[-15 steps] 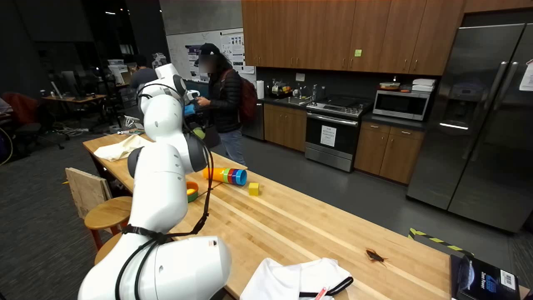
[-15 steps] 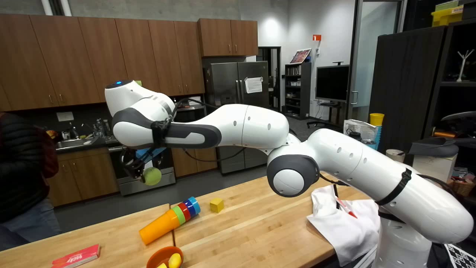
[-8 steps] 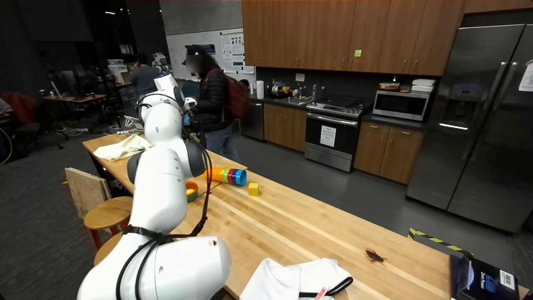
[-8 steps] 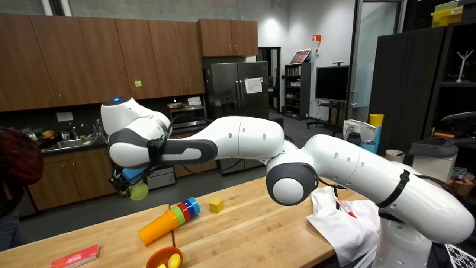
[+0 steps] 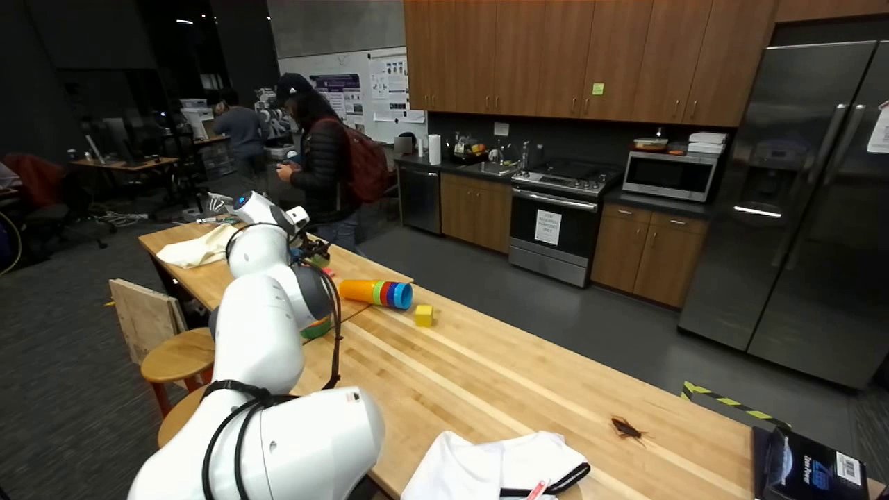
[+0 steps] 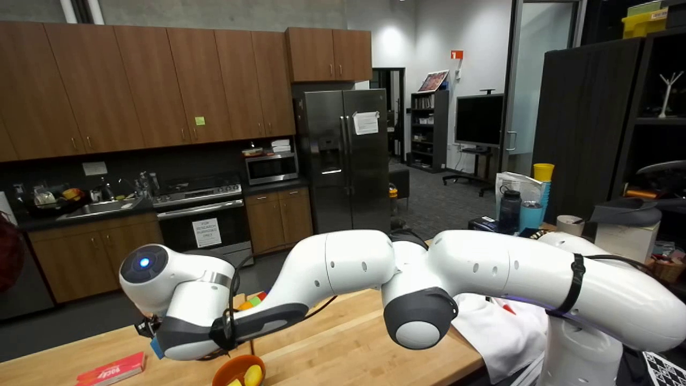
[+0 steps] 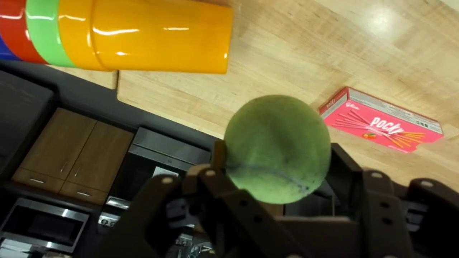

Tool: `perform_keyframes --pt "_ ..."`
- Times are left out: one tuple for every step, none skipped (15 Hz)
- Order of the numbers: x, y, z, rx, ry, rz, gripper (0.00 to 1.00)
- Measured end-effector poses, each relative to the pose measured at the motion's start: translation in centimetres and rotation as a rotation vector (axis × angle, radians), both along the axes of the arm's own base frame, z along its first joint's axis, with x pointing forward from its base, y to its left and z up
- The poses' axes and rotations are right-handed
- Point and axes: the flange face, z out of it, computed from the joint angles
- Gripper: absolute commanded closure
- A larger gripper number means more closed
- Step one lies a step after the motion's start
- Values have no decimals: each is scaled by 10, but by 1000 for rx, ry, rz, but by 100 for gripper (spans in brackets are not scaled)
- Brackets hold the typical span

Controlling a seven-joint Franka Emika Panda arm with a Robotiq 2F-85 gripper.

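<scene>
The green ball [image 7: 278,143] sits between the fingertips of your gripper [image 7: 278,156], bulging out past them, a finger against either side. Your jaws stand apart by the ball's breadth and grip it (a grey seam curves round its lower part in the wrist view). How high you are above the wooden table [image 7: 279,68] is hard to judge, as the arm [image 6: 348,260] blocks much of the gripper in an exterior view. Beyond the ball, to the right in the wrist view, you have a pink Pocky box [image 7: 387,123] lying flat on the wood; at upper left you see a nested stack of cups [image 7: 157,37], orange, green, red and blue, on its side. Near the stack you will find an orange bowl [image 6: 225,370] with two yellow pieces [image 6: 253,374] in it, and, just off the cups' blue end, a yellow cube [image 5: 424,316]. Farther along the table, towards your arm's base, lies a white cloth [image 5: 479,465]. Well past the table stand the stove [image 5: 582,232] and a person [image 5: 326,156] in a dark jacket with a red backpack [image 5: 367,167].
</scene>
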Motion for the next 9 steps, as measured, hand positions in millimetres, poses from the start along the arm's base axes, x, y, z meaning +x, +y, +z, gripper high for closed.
perform_keyframes --pt "-3 3 -15 -1 -27 -20 58" --pt "-7 6 -27 -2 -44 -41 58" --pt "-11 9 -38 2 -64 -57 58" --pt "-14 10 -47 4 -82 -72 58" --pt "-16 11 -55 6 -95 -86 58" --pt "-17 12 -62 5 -102 -101 58" --pt "-20 13 -68 12 -111 -112 58" --pt "-22 14 -73 17 -120 -126 58" --pt "-23 14 -77 20 -128 -139 58"
